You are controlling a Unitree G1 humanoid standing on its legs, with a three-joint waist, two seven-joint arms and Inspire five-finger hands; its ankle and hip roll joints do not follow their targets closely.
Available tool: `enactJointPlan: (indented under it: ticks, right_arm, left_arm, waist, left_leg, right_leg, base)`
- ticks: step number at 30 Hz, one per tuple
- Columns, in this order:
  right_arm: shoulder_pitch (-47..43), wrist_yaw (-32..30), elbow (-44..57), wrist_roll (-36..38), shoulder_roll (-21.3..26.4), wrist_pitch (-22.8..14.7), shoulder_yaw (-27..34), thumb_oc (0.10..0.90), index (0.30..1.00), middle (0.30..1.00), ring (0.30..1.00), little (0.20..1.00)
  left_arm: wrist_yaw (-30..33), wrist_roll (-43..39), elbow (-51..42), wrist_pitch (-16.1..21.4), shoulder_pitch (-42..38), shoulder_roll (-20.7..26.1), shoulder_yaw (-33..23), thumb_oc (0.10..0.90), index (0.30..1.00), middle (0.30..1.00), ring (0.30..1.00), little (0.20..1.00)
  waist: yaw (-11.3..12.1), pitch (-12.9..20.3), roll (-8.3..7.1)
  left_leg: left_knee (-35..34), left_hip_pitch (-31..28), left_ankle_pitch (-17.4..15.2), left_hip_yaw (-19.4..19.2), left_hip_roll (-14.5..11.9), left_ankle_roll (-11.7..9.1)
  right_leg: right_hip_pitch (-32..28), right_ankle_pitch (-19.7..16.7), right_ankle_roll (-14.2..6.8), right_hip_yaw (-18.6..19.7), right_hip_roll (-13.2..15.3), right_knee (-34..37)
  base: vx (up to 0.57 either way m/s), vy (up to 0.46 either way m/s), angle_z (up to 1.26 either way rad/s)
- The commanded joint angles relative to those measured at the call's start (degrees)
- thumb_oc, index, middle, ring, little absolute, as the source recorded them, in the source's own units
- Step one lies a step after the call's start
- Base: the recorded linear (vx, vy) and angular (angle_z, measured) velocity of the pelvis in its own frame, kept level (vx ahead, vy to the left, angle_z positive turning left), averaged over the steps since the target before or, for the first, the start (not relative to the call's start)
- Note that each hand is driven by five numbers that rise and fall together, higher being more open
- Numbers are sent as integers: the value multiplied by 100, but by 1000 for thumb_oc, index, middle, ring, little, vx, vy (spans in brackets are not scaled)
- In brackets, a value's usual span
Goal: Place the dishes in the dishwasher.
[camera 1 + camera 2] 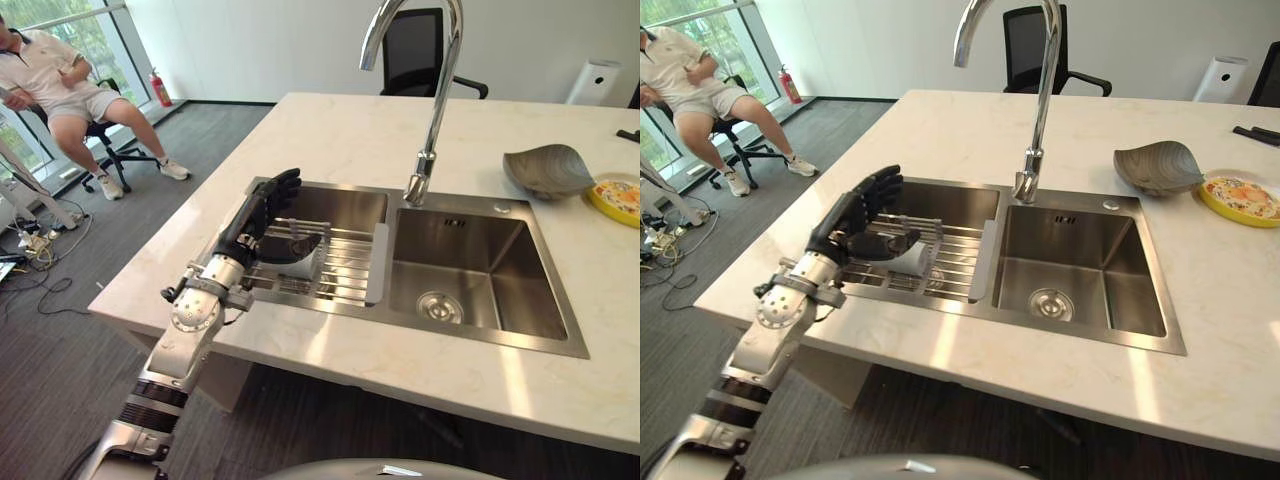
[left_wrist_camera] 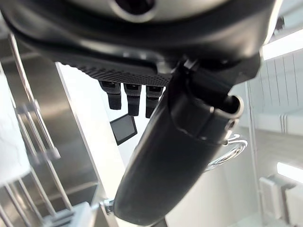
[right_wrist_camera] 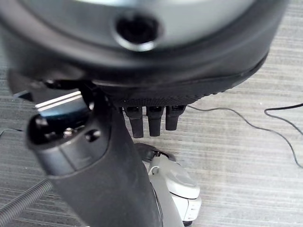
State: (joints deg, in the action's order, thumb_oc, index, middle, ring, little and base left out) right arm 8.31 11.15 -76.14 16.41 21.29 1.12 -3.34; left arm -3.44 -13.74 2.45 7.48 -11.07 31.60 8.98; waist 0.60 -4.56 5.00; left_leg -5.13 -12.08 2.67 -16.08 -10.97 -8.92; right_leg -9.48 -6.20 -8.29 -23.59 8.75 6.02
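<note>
My left hand (image 1: 256, 214) reaches over the left sink basin with its fingers (image 2: 130, 100) straight and the hand open. Just beside its thumb, a white cup (image 1: 292, 246) lies in the wire rack (image 1: 345, 268) that fills this basin; I cannot tell whether the thumb touches it. On the counter to the right of the sink rest a grey leaf-shaped bowl (image 1: 547, 170) and a yellow patterned plate (image 1: 617, 198). My right hand (image 3: 149, 120) hangs over the grey floor, fingers relaxed, holding nothing.
A tall chrome faucet (image 1: 437, 95) rises behind the sink between the basins. The right basin (image 1: 480, 275) holds no dishes. A person (image 1: 60, 80) sits on a chair at the far left. A black office chair (image 1: 412, 50) stands behind the counter.
</note>
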Motion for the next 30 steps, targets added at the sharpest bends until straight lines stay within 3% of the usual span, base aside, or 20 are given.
enactJointPlan:
  ticks: [1,6,13,30]
  right_arm:
    - [-207,170,42,285,-130,-28,-80,800,900,900,900,900]
    - [-128,231,78,309,-17,-42,-66,800,900,900,900,900]
    - [-125,169,136,258,-14,-67,-119,800,900,900,900,900]
    - [10,54,157,226,-43,-87,15,800,900,900,900,900]
  left_arm:
    - [234,740,13,446,-1185,447,-152,800,900,900,900,900]
    - [235,1899,428,421,-1602,1276,249,800,900,900,900,900]
    - [239,2617,948,438,-2085,1764,908,800,900,900,900,900]
    - [229,3945,2146,256,-2943,2022,2165,800,900,900,900,900]
  waist:
    - [70,-63,-242]
    - [-33,-58,-188]
    - [-149,-48,-134]
    - [-403,-77,-135]
  left_leg:
    - [316,431,211,-125,216,-117]
    - [260,360,134,-198,248,-110]
    - [201,236,22,-304,341,-62]
    - [56,191,-114,-568,527,93]
  right_leg:
    - [-198,609,-299,-524,272,-102]
    - [-222,615,-329,-455,256,-102]
    - [-278,575,-361,-394,299,-102]
    - [26,329,-524,-89,494,-113]
  base:
    - [33,-37,-5]
    - [17,5,-5]
    - [23,29,-2]
    - [9,46,-10]
